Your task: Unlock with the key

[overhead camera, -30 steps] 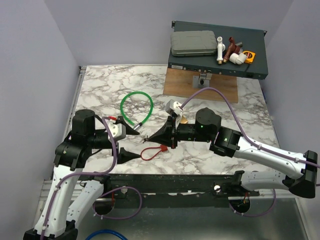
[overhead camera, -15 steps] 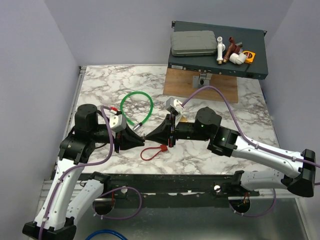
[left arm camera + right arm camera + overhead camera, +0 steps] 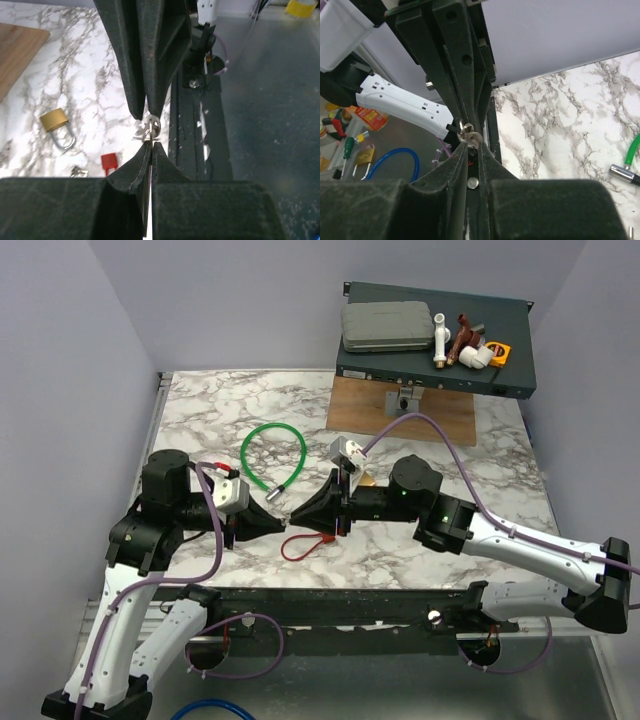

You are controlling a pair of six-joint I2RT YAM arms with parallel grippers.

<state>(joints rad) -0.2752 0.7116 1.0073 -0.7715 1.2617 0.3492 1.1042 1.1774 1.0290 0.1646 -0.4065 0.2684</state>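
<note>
The key (image 3: 151,129) is a small metal piece with rings, hanging in the air between two gripper tips that meet nose to nose. My left gripper (image 3: 151,145) is shut on its thin blade. My right gripper (image 3: 473,144) faces it with its jaws a narrow slit apart, and the key's rings (image 3: 468,131) sit right at its fingertips. From above, the two tips meet at the left gripper (image 3: 284,524) and right gripper (image 3: 293,521), over the red cord loop (image 3: 305,545) lying on the marble. The brass padlock (image 3: 57,127) lies flat on the table, with a red tag (image 3: 109,161) near it.
A green cable loop (image 3: 273,455) lies behind the grippers on the marble table (image 3: 220,410). A wooden board (image 3: 405,410) and a dark metal case (image 3: 435,335) carrying small parts stand at the back right. The table's front rail (image 3: 330,605) runs just below the grippers.
My left gripper was already at the right gripper's tip and closed on the key. The right gripper's jaws have parted slightly. The right arm has barely moved.
</note>
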